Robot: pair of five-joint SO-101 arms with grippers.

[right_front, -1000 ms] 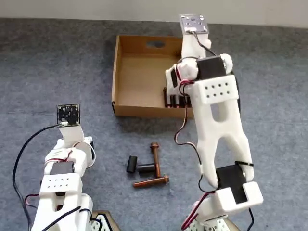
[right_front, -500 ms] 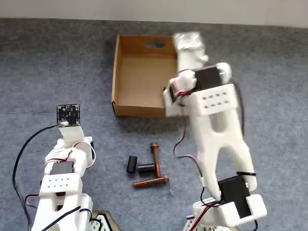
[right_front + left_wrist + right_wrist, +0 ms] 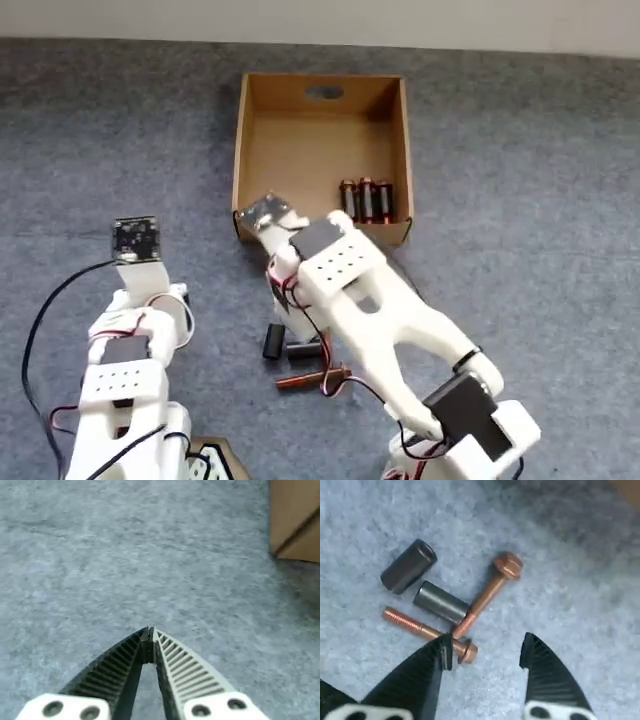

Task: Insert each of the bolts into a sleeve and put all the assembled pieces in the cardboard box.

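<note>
Right tool (image 3: 486,640) is hovering with its jaws spread over loose parts on the grey surface (image 3: 560,250), while the left tool (image 3: 150,632) is hanging pressed together. Cardboard box (image 3: 240,150) is holding three assembled pieces (image 3: 365,200) against its near wall. Two bolts (image 3: 490,592) and two sleeves (image 3: 409,566) are lying just outside it.

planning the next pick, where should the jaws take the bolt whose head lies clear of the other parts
On the bolt shank just below the head, from above, jaws across the shank: its threaded end crowds the sleeve and other bolt.
</note>
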